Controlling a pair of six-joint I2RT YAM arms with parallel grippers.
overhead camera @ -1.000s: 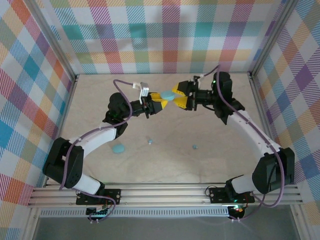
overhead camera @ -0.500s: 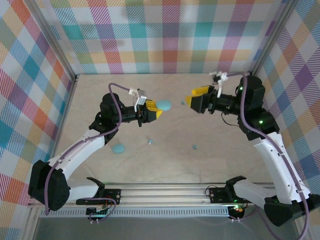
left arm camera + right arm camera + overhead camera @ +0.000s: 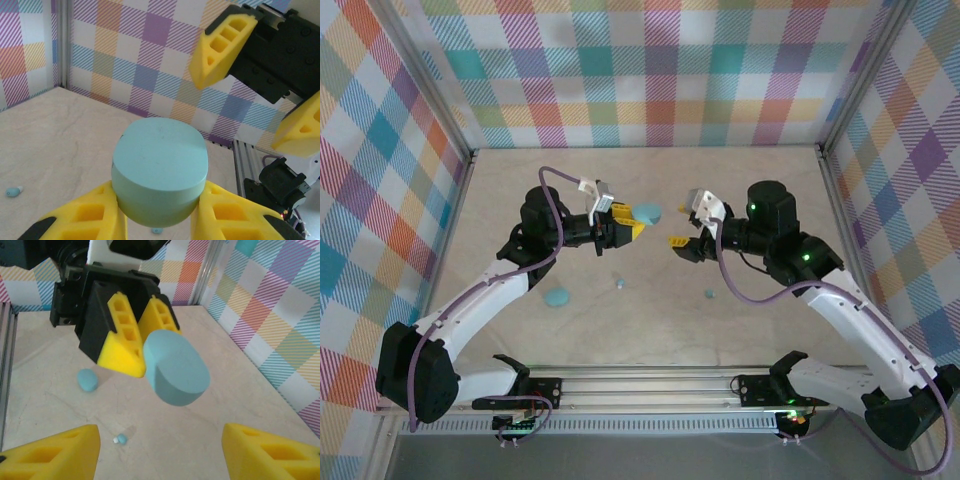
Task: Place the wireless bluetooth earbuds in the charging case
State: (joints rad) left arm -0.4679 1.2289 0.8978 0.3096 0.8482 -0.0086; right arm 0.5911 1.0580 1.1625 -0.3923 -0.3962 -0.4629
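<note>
A light-blue round charging case (image 3: pixel 647 212) hangs above the table with my left gripper (image 3: pixel 626 224) shut on it. In the left wrist view the case (image 3: pixel 160 172) sits closed between that gripper's (image 3: pixel 159 194) yellow fingers. My right gripper (image 3: pixel 682 235) faces it from the right, open and a short way off. The right wrist view has the case (image 3: pixel 176 367) ahead of the open right gripper (image 3: pixel 162 460), nothing between its fingers. Tiny pale blue earbuds (image 3: pixel 620 284) (image 3: pixel 710 294) lie on the table below; one earbud (image 3: pixel 121 439) shows near the right fingers, another (image 3: pixel 13 190) (image 3: pixel 157 231) under the left.
A second light-blue case (image 3: pixel 557 297) (image 3: pixel 88 379) lies on the table at front left. Plaid walls with metal posts (image 3: pixel 835 190) enclose the beige tabletop (image 3: pixel 650 330) on three sides. The rail (image 3: pixel 650 385) with both arm bases runs along the near edge.
A second ago both grippers met at the case. The right one let go, pulled away right, then swung left toward it again. The left drew back slightly, holding the case.
</note>
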